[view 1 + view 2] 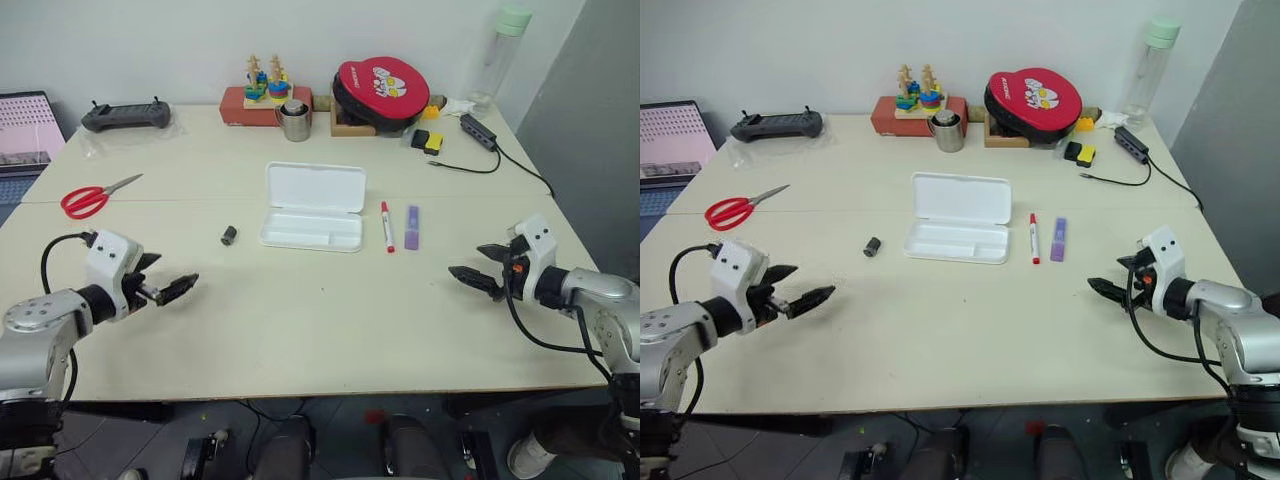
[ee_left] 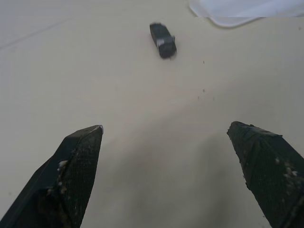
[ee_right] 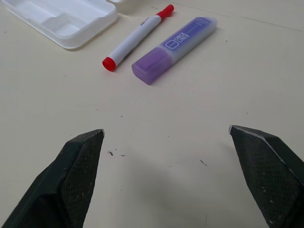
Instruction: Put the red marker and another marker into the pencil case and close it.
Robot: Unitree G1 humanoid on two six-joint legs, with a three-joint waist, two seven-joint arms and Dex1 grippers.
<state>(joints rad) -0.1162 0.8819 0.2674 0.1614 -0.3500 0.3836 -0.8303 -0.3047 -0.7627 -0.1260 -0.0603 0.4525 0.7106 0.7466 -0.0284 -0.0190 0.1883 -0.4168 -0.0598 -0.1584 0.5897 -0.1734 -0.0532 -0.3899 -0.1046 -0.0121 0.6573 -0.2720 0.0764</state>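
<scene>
Two markers await you beside the open pencil case; both grippers spread, empty; next, right gripper takes red marker

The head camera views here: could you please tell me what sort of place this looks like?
Probably an office or lab workroom: a pale table against a plain wall, a laptop at its edge, a handheld controller and a cabled hub at the back.

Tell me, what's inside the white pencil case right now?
The pencil case lies open, and its tray looks empty. The red marker and the purple marker lie beside it on the table. Nothing covers the tray.
</scene>
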